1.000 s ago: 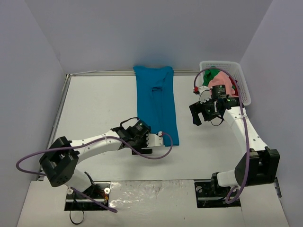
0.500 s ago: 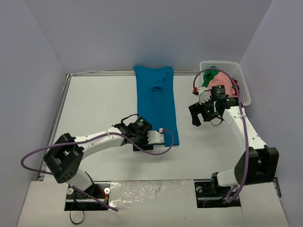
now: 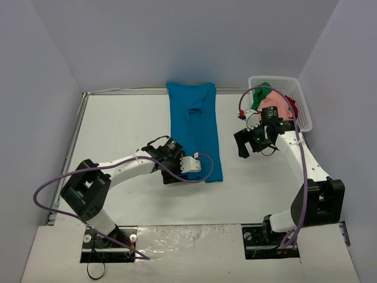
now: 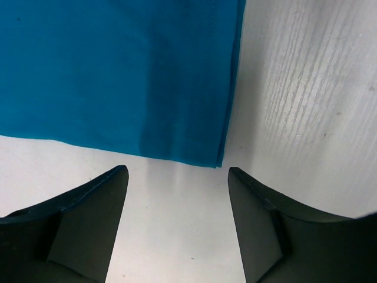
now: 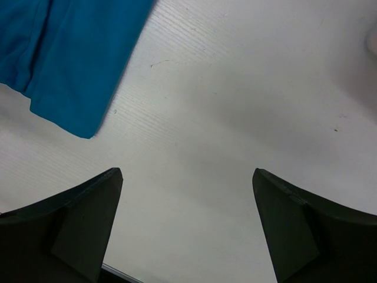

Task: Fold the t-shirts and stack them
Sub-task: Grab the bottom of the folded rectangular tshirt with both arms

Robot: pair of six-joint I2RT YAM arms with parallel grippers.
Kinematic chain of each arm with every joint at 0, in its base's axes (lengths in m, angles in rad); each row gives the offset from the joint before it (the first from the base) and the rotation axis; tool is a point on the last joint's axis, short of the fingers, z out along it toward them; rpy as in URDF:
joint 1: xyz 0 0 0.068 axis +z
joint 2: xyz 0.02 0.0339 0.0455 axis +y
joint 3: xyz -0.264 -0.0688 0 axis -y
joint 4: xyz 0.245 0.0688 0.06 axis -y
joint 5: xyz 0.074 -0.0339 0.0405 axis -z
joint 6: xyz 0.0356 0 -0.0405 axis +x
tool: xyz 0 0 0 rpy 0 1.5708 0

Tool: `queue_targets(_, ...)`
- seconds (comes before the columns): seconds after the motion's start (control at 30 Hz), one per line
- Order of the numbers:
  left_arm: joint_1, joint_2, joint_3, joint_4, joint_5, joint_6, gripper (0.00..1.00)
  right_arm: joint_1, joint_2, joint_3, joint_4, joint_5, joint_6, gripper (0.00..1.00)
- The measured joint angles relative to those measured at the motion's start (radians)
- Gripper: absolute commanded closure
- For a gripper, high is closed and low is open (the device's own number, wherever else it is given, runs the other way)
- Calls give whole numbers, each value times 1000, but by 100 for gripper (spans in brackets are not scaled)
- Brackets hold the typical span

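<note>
The teal-blue t-shirt (image 3: pixel 195 127) lies flat on the table, folded into a long narrow strip running from the back edge toward me. My left gripper (image 3: pixel 193 165) is open and empty at the strip's near end. In the left wrist view the shirt (image 4: pixel 118 71) fills the top, and its corner sits just beyond the open gripper (image 4: pixel 177 171). My right gripper (image 3: pixel 245 144) is open and empty, hovering right of the strip. In the right wrist view the gripper (image 5: pixel 187 172) is over bare table with a shirt corner (image 5: pixel 70 59) at upper left. The pink (image 3: pixel 272 99), green (image 3: pixel 261 94) and red (image 3: pixel 293 109) shirts lie bunched in the basket.
A white mesh basket (image 3: pixel 304 105) stands at the back right corner. A metal rail (image 3: pixel 75 132) borders the table's left side and grey walls close it in. Purple cables loop off both arms.
My left arm has swung its gripper farther from me and in along the near end of the teal-blue strip. The right arm has barely shifted. The shirt has not moved.
</note>
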Motion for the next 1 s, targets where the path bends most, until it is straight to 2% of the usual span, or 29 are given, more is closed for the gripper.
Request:
queue_targets(0.3,37,73,75,-68,73,23,33,0,22,0,0,0,-1,12)
queue_targets(0.4,53,109,108,-94,94,31,38,0,22,0,1,-1,-1,12)
queue_targets(0.5,63,131,130,-123,107,38,39,0,22,0,1,-1,-1,12)
queue_targets(1.0,62,136,137,-193,126,55,38,0,24,0,1,-1,-4,12)
